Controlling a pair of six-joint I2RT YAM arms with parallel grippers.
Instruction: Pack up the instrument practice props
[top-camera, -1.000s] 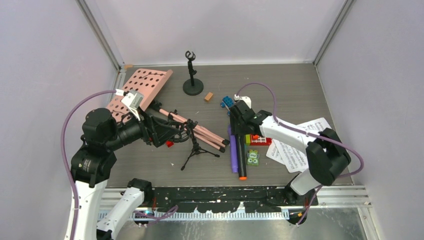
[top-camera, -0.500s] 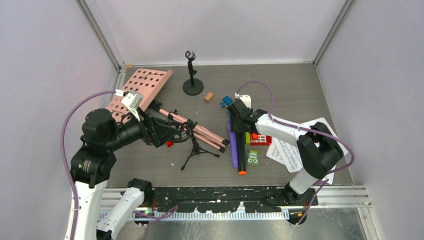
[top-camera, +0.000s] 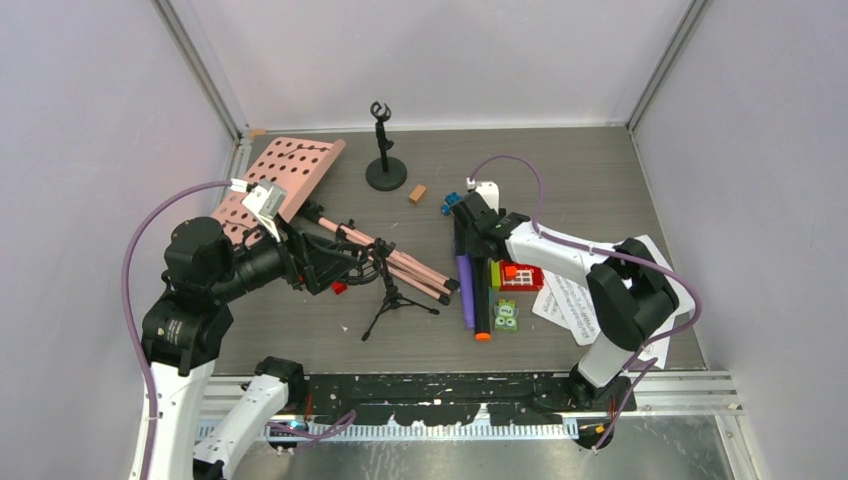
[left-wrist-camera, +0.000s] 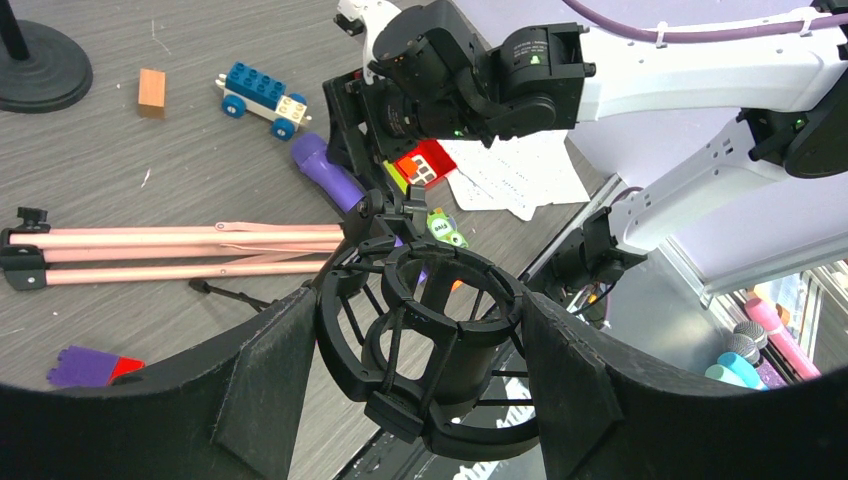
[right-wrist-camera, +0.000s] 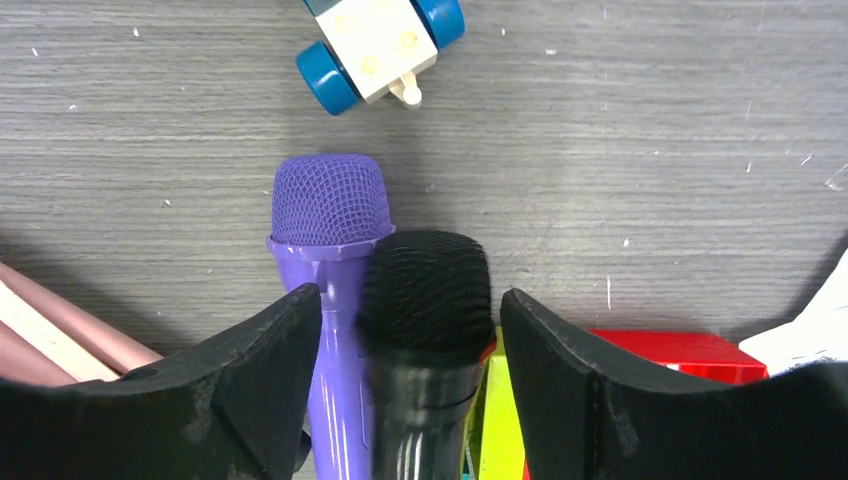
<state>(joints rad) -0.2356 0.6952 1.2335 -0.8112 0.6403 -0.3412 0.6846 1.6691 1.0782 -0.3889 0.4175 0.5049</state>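
My left gripper (top-camera: 372, 262) (left-wrist-camera: 420, 370) is shut on the ring head of a black tripod mic support (top-camera: 392, 290) (left-wrist-camera: 430, 340). The pink perforated holder (top-camera: 285, 175) lies at the back left, its legs (top-camera: 400, 262) (left-wrist-camera: 180, 250) folded flat. A second mic support (top-camera: 384, 160) stands on a round base at the back. My right gripper (top-camera: 468, 240) (right-wrist-camera: 410, 330) is open around the heads of the purple-headed microphone (top-camera: 466, 290) (right-wrist-camera: 328, 200) and the black orange-tipped microphone (top-camera: 482, 300) (right-wrist-camera: 425, 280), which lie side by side. White note sheets (top-camera: 590, 300) lie at the right.
A blue toy car (top-camera: 452, 202) (right-wrist-camera: 375, 40) sits just beyond the microphone heads. A red brick (top-camera: 520, 277) and a green brick (top-camera: 506, 316) lie beside the microphones. A brown block (top-camera: 417, 193) and a small red brick (top-camera: 340, 288) lie nearby.
My right gripper has moved a little towards the back left, and both microphones have slid back with it. The left arm and its mic support have not moved.
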